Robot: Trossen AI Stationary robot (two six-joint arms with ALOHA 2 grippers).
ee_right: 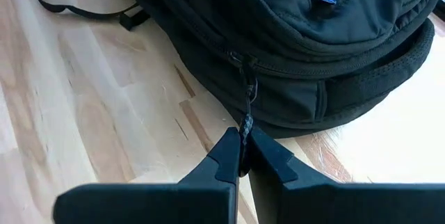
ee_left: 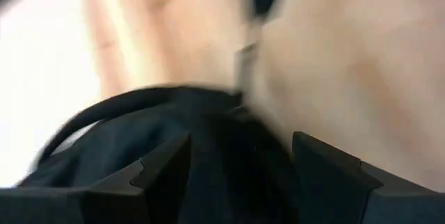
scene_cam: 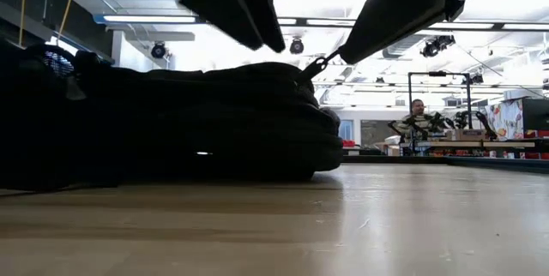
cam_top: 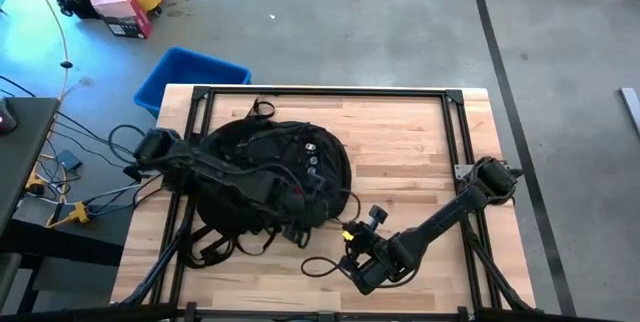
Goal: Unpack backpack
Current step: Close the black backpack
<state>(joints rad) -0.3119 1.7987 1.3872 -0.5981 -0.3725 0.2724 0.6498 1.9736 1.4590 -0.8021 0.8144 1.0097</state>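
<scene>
The black backpack (cam_top: 260,167) lies flat on the wooden table, left of the middle, with small badges (cam_top: 311,152) on top. My left gripper (cam_top: 297,224) reaches across it from the table's left. It hovers open just above the near right part of the pack (ee_left: 208,147), touching nothing in the low view (scene_cam: 257,6). My right gripper (ee_right: 243,144) comes from about the middle of the table's right side and is shut on a zipper pull at the pack's near right side (cam_top: 350,232). My right gripper pinches the free end of the zipper pull cord (ee_right: 245,125) between its two fingertips. The fingers come slanting down from the table's right side, in line with the cord. The cord runs straight and taut from the slider (ee_right: 240,60) on the pack's side wall.
Black straps (cam_top: 215,247) trail off the pack toward the near edge, and a loose black cable (cam_top: 318,265) lies by the right gripper. A black metal frame (cam_top: 320,92) borders the table. A blue bin (cam_top: 190,77) stands on the floor past the far left corner. The table's right half (cam_top: 410,152) is bare wood.
</scene>
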